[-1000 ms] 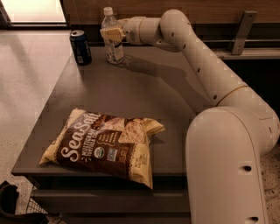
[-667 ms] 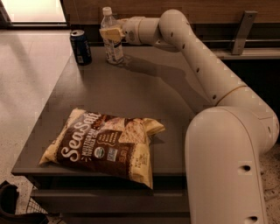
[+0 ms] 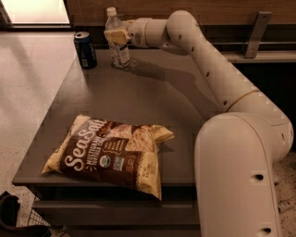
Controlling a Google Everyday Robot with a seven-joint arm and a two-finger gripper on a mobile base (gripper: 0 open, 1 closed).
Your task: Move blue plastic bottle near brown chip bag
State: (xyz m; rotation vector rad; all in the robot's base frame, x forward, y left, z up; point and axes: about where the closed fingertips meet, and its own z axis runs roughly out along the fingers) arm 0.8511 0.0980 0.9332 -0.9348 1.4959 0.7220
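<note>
bottle (image 3: 119,53): clear, white cap, white-and-blue label
chip bag (image 3: 111,155): brown and cream, white lettering
can (image 3: 86,49): dark blue
table (image 3: 152,106): grey
gripper (image 3: 115,36): pale yellow, clasped on the bottle, right of the can
arm (image 3: 212,69): off-white

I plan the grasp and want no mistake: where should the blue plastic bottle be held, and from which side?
I would hold the blue plastic bottle around its upper body, below the cap. It stands upright and slim, so come sideways, from the side away from the soda can. The gripper is there, at that height.
</note>
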